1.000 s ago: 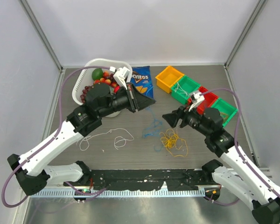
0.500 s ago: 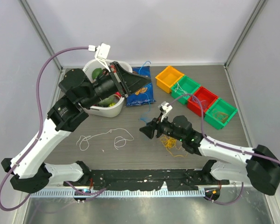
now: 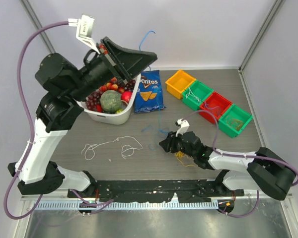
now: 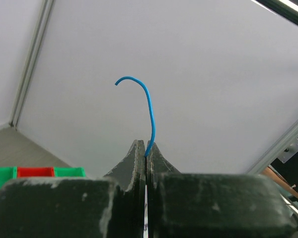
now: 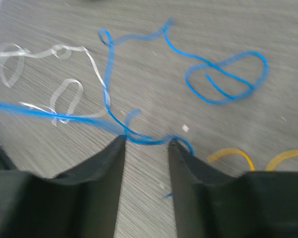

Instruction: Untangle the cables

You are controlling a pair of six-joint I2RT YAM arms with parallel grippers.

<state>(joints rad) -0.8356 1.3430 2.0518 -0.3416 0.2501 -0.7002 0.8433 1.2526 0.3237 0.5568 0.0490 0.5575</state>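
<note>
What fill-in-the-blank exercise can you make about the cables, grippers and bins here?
1. The cable pinched in the left gripper is ___.
2. The right gripper, low over the table, is ___.
3. The bin nearest the chips bag is ___.
Missing words: blue; open; orange.

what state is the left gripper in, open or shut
The left gripper is shut on the blue cable: its jaws meet, the cable's end curling up between them.

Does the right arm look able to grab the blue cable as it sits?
Likely yes: the right gripper is open, low over the table, and the blue cable crosses right at its jaws, nothing in between.
</note>
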